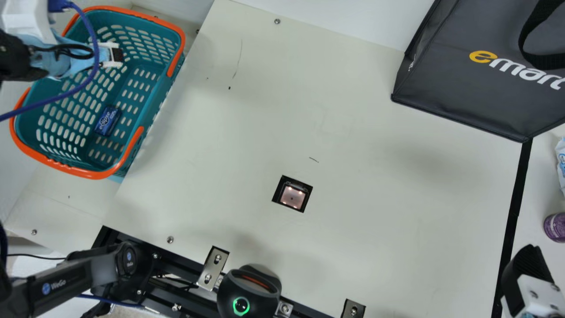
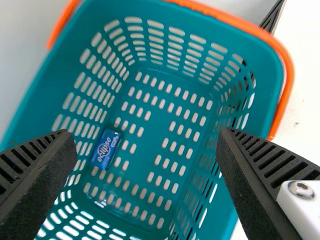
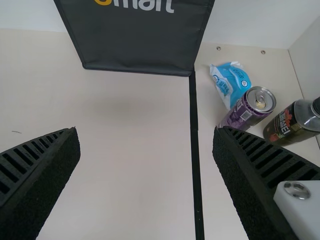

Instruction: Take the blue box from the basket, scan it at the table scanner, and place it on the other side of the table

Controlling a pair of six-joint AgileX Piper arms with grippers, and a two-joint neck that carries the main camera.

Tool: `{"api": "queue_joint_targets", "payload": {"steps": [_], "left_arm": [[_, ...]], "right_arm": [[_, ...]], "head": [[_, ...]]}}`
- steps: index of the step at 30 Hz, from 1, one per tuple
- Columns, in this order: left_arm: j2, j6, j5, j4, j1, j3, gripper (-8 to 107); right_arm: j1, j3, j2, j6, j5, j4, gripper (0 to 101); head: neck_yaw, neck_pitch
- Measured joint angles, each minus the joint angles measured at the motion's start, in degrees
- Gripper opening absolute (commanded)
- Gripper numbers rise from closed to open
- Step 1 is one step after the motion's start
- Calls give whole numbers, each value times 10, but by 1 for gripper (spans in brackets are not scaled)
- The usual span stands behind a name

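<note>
Hanging wide-open, empty | my left gripper (image 1: 116, 55), main view's upper left, over shopping basket (image 1: 90, 175), presumably to straddle blue box (image 1: 107, 120) | right gripper (image 3: 144, 129), main view's lower right: wide-open, empty, likely spare

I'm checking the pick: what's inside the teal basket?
The blue box lies at the bottom of the teal basket. Its underside is hidden; the left pincer covers parts of the basket walls in the left wrist view.

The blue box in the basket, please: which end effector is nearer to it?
Left. The left end effector hangs over the basket holding the box; the right end effector is far across the table.
</note>
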Motion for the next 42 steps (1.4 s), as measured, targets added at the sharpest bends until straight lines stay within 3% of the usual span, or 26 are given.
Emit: {"api": "queue_joint_targets", "payload": {"steps": [15, 34, 42], "left_arm": [[97, 42, -96, -5, 15, 48, 90], [199, 181, -122, -84, 49, 39, 90], [235, 170, -142, -83, 51, 41, 90]], "right_arm": [[0, 0, 0, 0, 1, 0, 95], [0, 0, 0, 0, 1, 0, 95], [0, 0, 0, 0, 1, 0, 95]], "head": [[-1, 0], [-1, 1], [-1, 1]]}}
